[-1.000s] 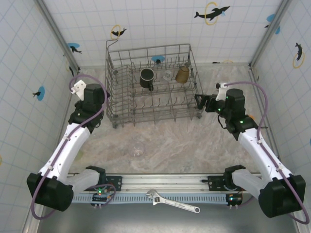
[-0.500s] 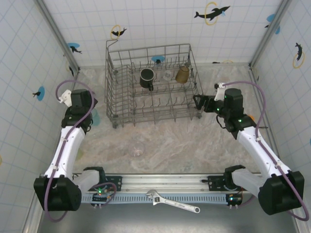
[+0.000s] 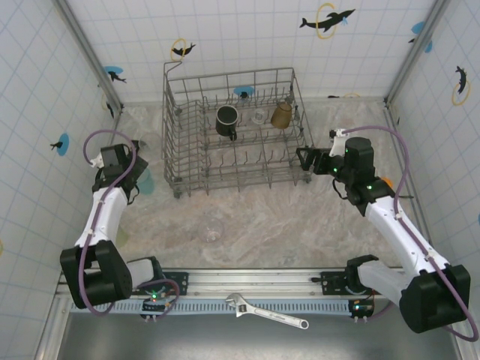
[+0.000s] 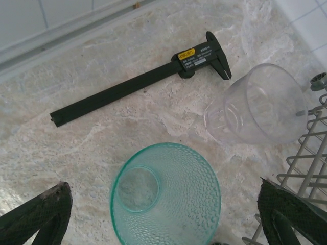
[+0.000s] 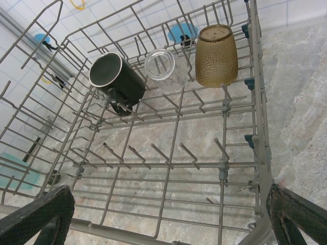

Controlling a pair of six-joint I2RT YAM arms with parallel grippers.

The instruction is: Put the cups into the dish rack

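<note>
Your left claw (image 4: 163, 224) stands wide open and empty, the teal cup (image 4: 166, 196) just under it between its fingers, a clear glass (image 4: 258, 104) beyond, to the right. Your right claw (image 5: 168, 219), open and empty, faces the rack (image 5: 255, 127), with the mug (image 5: 115, 79) and tumbler (image 5: 216, 56) ahead

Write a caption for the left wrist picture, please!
Open left gripper hovers over a bumpy pale teal cup beside a clear cup and black caliper.

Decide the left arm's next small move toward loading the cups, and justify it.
Probably lower the left gripper straight down around the teal cup and close. Its jaws stand open with the cup sitting between them, outside the dish rack.
</note>
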